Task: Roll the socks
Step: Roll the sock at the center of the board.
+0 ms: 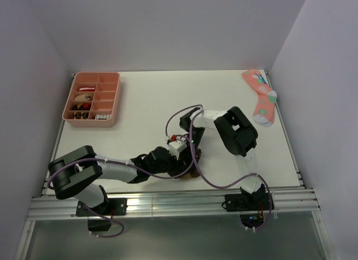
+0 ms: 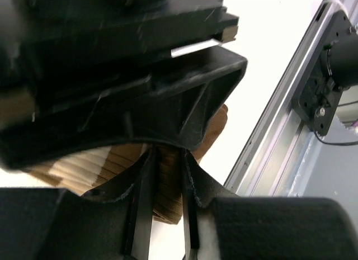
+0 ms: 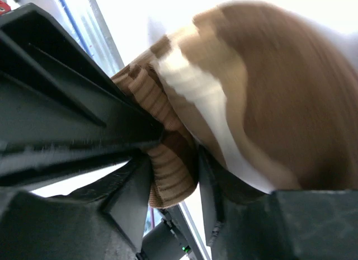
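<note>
The left gripper, fingers nearly closed, is pinching a thin fold of the brown sock. The right gripper, fingers wider apart, is releasing its ribbed cuff. The sock is lying bunched near the table's front edge.

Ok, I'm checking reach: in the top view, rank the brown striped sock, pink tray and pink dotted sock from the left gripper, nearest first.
1. brown striped sock: between the fingers of the left gripper.
2 and 3. pink tray, far left, and pink dotted sock, far right: too close to call.
</note>
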{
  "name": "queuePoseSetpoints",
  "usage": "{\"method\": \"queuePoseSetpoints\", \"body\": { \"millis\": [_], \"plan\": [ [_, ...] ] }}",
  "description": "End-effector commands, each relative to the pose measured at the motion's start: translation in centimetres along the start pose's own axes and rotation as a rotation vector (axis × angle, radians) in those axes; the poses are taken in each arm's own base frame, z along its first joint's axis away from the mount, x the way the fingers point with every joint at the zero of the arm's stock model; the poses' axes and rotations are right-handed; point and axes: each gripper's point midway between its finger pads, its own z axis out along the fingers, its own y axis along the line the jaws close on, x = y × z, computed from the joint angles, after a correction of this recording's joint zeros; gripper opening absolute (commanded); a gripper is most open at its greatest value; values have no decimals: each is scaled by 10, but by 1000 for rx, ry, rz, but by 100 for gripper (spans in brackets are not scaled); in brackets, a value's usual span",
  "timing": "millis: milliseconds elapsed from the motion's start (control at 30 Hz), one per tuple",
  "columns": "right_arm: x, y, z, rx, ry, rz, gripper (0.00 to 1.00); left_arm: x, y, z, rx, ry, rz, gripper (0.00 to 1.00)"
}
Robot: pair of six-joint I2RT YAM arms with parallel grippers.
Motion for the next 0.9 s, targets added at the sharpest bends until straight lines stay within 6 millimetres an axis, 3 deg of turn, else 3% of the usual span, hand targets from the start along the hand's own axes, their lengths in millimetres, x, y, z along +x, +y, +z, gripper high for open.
{"method": "queuePoseSetpoints", "body": {
  "millis": [0, 333, 633, 800, 867],
  "plan": [
    [-46, -6, -33, 108, -239, -142, 47, 42, 15, -6, -51, 116, -54, 0],
    [-48, 1, -89, 245, -462, -224, 50, 59, 28, -24, -84, 57, -222, 0],
    [-30, 11, -112, 421, -572, -411, 53, 65, 40, -28, -83, 55, -369, 0],
    [-15, 18, -105, 521, -569, -531, 56, 78, 46, -31, -50, 86, -481, 0],
    [-10, 20, -89, 536, -523, -565, 56, 78, 48, -31, -39, 84, -507, 0]
  ]
}}
